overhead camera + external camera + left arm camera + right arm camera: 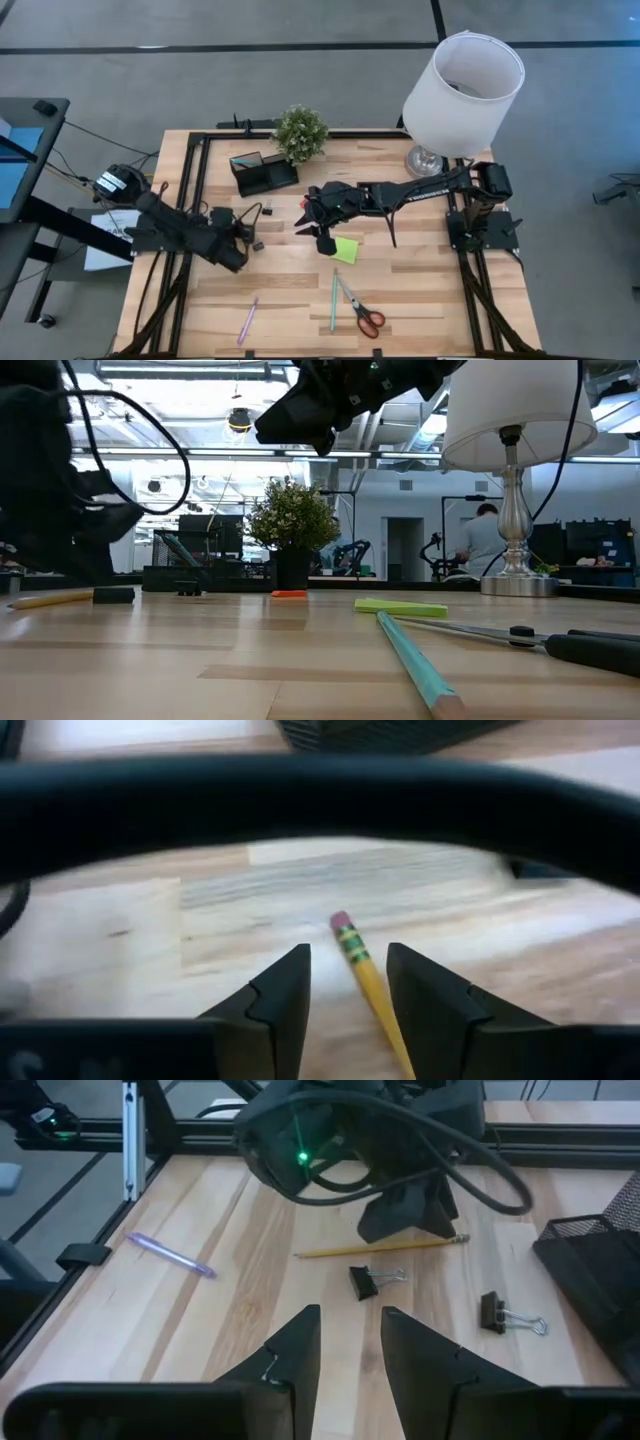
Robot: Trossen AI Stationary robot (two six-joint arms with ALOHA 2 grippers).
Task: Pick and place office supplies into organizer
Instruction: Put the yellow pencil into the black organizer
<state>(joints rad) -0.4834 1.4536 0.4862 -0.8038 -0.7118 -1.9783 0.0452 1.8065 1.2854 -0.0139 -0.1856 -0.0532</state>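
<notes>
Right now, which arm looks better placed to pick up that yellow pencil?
The left one, probably. Its pincer is open with the yellow pencil lying between its fingers on the table. The right pincer hangs raised near the green sticky notes, farther from the pencil.

You've got a grey floor (300,70) around the wood tabletop (400,290), white lamp (462,80) upper right, ceiling lights (238,420) and a seated person (487,540) behind.
</notes>
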